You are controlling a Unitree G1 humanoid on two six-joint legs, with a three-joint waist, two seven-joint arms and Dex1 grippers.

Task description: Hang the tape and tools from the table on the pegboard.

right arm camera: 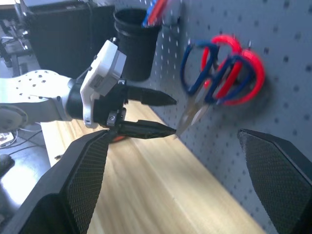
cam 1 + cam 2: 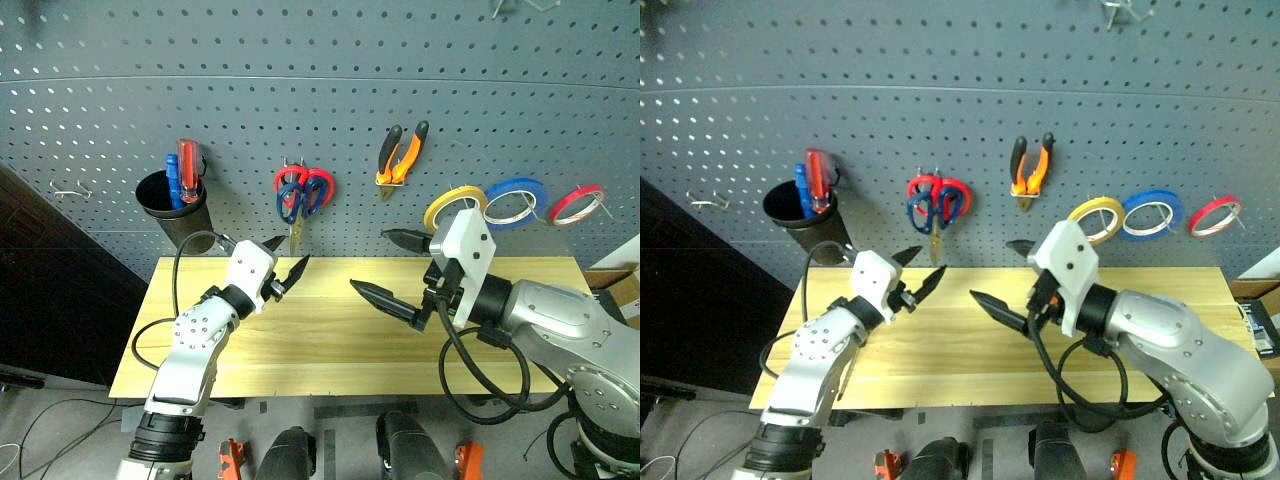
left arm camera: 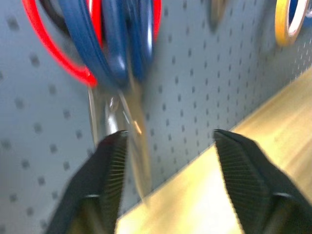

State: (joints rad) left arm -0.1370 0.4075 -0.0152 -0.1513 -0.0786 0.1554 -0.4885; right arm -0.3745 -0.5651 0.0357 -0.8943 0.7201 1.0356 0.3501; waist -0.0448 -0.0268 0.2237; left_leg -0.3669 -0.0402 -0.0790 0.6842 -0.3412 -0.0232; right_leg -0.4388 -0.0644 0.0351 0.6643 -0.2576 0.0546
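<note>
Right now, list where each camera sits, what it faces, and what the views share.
Left eye, head: looks down at the pegboard and table; both arms show.
Right eye, head: same scene beside it; left gripper, right gripper, jaws open.
Left wrist: faces the blue-handled scissors; its own fingers show.
Right wrist: faces the same scissors and black cup; its own fingers, plus the left gripper.
Shared: both wrist views show the scissors.
</note>
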